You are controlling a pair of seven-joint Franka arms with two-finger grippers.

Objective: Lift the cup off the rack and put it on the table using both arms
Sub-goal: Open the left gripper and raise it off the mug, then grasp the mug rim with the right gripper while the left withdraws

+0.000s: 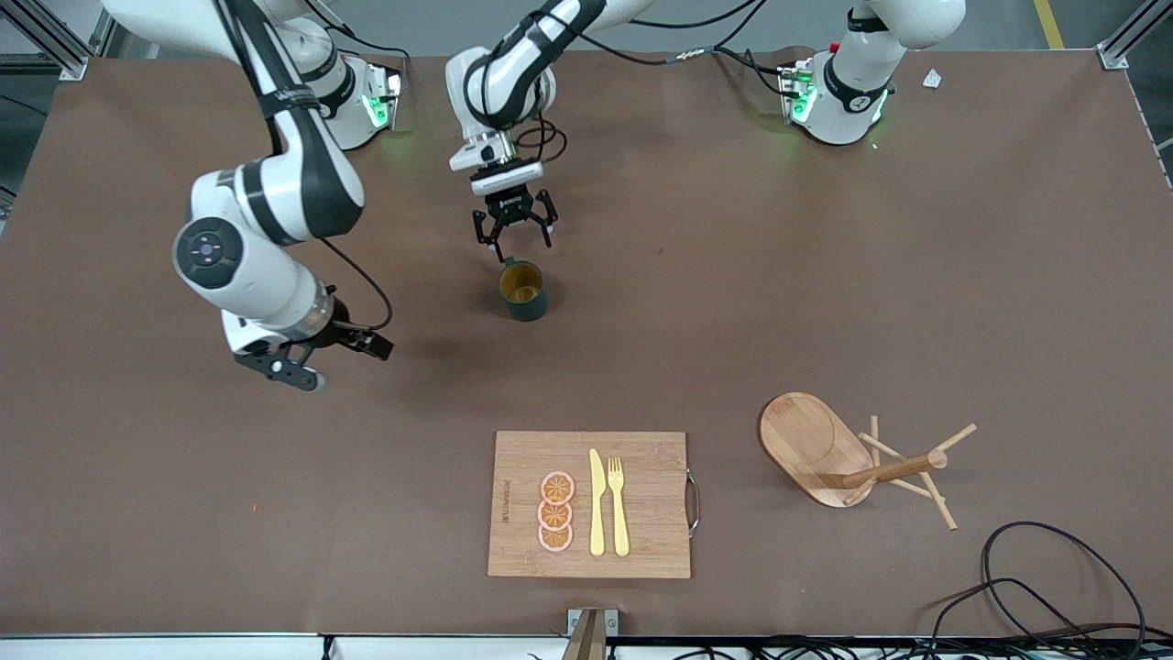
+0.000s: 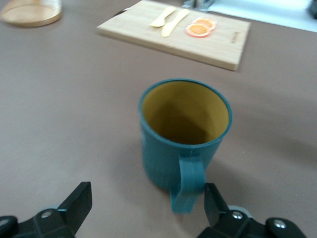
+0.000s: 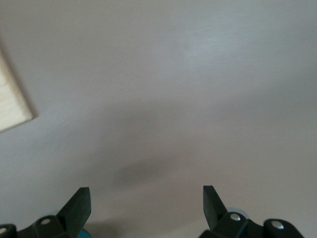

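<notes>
The teal-green cup (image 1: 523,291) stands upright on the brown table (image 1: 825,275), its yellowish inside showing. My left gripper (image 1: 513,225) is open and empty, just off the cup on the side toward the robots' bases. In the left wrist view the cup (image 2: 184,134) has its handle pointing at the left gripper (image 2: 148,206), close to one fingertip (image 2: 213,201). The wooden rack (image 1: 816,445) lies tipped on its side on the left arm's side of the table, post and pegs (image 1: 903,469) flat. My right gripper (image 1: 312,362) is open and empty over bare table toward the right arm's end; its wrist view (image 3: 146,208) shows bare table.
A bamboo cutting board (image 1: 651,477) with a yellow knife (image 1: 597,504), a fork (image 1: 619,506) and orange slices (image 1: 555,511) lies near the front edge. It also shows in the left wrist view (image 2: 223,44). Black cables (image 1: 1054,587) loop at the front corner by the rack.
</notes>
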